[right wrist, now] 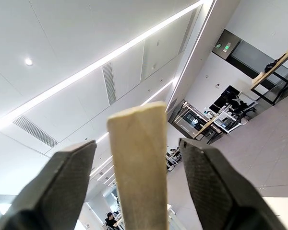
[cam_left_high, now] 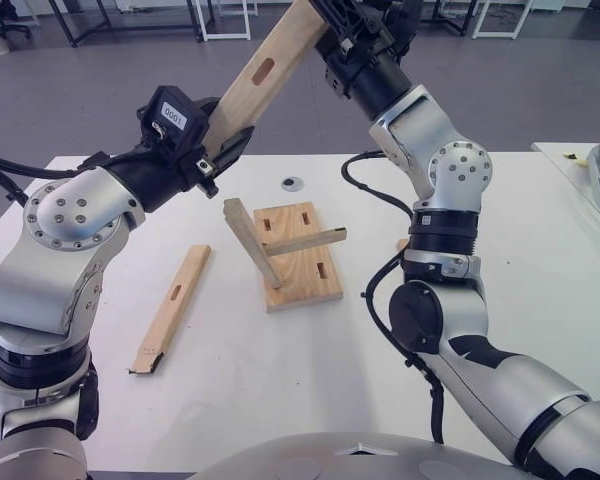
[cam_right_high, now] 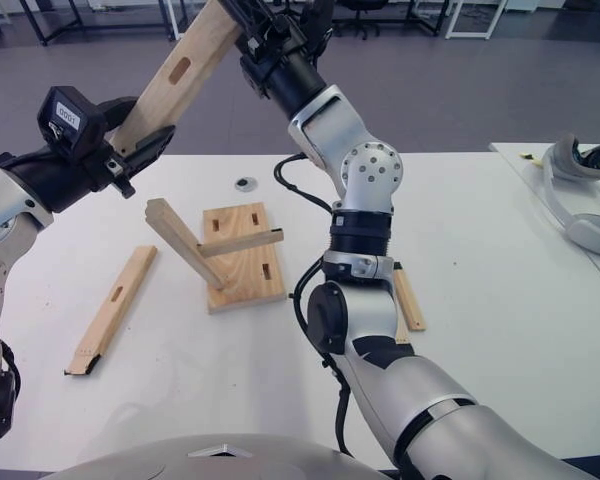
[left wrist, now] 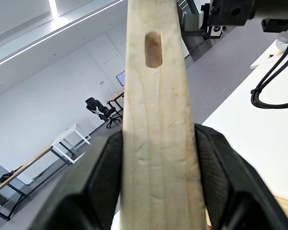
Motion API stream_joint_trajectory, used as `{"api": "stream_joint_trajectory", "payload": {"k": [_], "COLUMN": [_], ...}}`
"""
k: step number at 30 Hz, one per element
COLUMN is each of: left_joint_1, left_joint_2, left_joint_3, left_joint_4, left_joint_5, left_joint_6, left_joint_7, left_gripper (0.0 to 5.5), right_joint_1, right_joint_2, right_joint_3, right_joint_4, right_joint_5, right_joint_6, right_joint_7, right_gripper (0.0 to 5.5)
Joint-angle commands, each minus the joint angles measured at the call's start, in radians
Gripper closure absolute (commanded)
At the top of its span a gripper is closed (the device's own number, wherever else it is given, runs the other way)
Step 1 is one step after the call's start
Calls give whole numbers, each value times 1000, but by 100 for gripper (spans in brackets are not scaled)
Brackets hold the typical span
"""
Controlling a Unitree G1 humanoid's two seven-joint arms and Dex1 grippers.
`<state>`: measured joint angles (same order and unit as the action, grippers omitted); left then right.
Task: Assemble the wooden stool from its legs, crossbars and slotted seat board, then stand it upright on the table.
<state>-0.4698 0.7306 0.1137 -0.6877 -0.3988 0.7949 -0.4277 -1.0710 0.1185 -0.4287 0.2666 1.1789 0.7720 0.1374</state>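
A long wooden leg (cam_left_high: 265, 72) with an oval slot hangs tilted in the air above the table's far side. My left gripper (cam_left_high: 223, 130) is shut on its lower end, its pads (left wrist: 105, 177) pressed against both edges. My right gripper (cam_left_high: 330, 25) stands open around the leg's upper end (right wrist: 139, 167), with gaps on each side. On the table lies the slotted seat board (cam_left_high: 310, 275). A leaning leg (cam_left_high: 252, 240) is set in it, with a crossbar (cam_left_high: 310, 240) running from that leg. A second leg (cam_left_high: 173, 305) lies flat to the board's left.
Another short wooden bar (cam_right_high: 410, 298) lies on the table just right of my right arm. A small round metal disc (cam_left_high: 293, 183) sits behind the board. A white headset (cam_right_high: 585, 190) rests at the far right. The table's front edge is bare.
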Motion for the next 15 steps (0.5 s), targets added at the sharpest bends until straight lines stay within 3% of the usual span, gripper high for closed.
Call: {"api": "stream_joint_trajectory", "payload": {"k": [1, 8, 13, 15], "left_joint_1": [9, 6, 12, 14], "left_joint_2": [0, 2, 8, 7], "left_joint_3": [-10, -24, -35, -38], "left_joint_4": [-1, 14, 24, 34], "left_joint_5": [10, 23, 44, 39], "left_joint_6": [-4, -24, -33, -30], "left_joint_7": [-6, -12, -3, -9], "left_gripper": [340, 340, 340, 287], "right_joint_1": [-27, 0, 16, 23], "right_joint_2": [-20, -56, -63, -66], "right_joint_3": [8, 38, 53, 48], "right_joint_4": [-3, -36, -58, -66], "right_joint_5": [10, -20, -26, -42], "right_joint_6": [-1, 5, -4, -27], "right_joint_7": [-11, 1, 1, -15], "right_gripper": [296, 447, 448, 448]}}
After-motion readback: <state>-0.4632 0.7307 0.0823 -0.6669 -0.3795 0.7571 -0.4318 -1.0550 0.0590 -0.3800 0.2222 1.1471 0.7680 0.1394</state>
